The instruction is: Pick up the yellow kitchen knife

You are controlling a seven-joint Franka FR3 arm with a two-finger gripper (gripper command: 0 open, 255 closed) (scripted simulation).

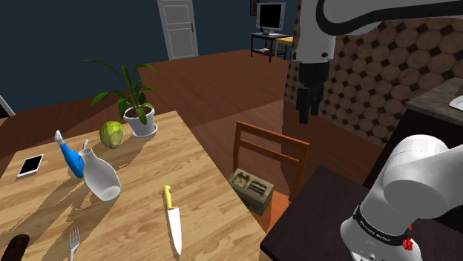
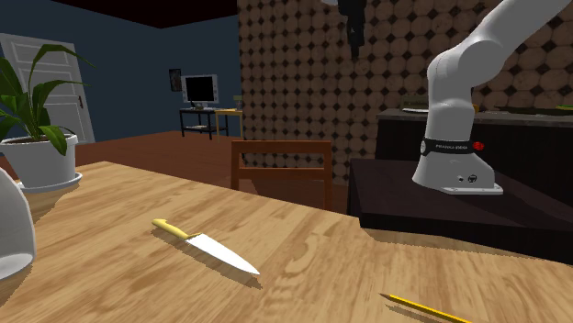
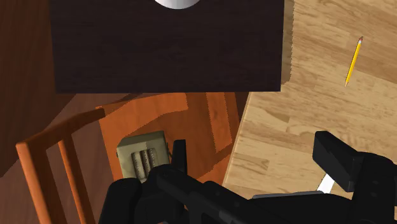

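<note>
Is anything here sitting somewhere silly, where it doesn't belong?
Yes. A small olive box with slots, a bit like a toaster, sits on the seat of the wooden chair instead of on the table. The white vase on the table only seems to lean over; it is standing straight.

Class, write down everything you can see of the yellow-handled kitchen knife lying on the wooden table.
The kitchen knife has a yellow handle and a broad, pale, pointed blade that looks like metal. It lies flat on the wooden table, near its chair-side edge, touching only the tabletop; the black gripper hangs well away.
</note>
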